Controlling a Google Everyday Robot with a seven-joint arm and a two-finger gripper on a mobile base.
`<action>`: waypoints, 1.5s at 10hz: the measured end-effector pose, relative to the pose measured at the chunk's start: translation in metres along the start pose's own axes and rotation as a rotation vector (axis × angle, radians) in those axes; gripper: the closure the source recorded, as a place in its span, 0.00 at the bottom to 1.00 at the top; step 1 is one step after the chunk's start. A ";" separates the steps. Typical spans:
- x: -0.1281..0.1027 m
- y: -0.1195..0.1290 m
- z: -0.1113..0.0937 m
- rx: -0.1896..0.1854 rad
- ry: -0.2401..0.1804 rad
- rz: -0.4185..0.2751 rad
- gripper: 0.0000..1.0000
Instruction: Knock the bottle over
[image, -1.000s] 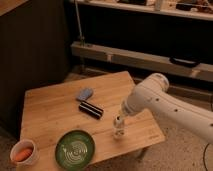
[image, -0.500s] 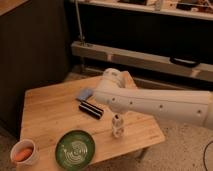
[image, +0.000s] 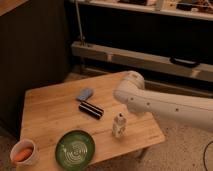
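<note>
Standing upright near the right front part of the table (image: 50, 107), the bottle (image: 119, 125) has not been tipped yet: its pale cap points up and its whitish label faces the camera. It sits on bare wood with open board on its left and front, so a sideways push should topple it without much resistance, since it is slim and tall for its base.

The white arm (image: 165, 106) reaches in from the right, and its rounded end hangs above and just behind the bottle, apart from it as far as can be judged. The gripper cannot be made out at the end of that arm; it seems to be hidden behind the arm's bulk, so whether it is apart or together cannot be told. The arm's place beside the bottle suits a sweeping stroke toward the left or front.

Just left of the bottle and a little further back lies the black oblong box (image: 91, 109), flat on the wood; a push in that direction could send the bottle against it. Behind the box rests a small blue-grey object (image: 85, 93). The green plate (image: 75, 149) sits at the front edge, to the bottle's left, and a white cup (image: 23, 152) holding something orange stands at the front left corner, well apart.
</note>
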 end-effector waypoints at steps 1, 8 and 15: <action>0.005 0.003 -0.001 -0.030 -0.015 -0.015 0.80; -0.011 0.099 -0.035 -0.232 -0.099 -0.342 0.80; -0.089 0.125 -0.058 -0.179 -0.178 -0.389 0.80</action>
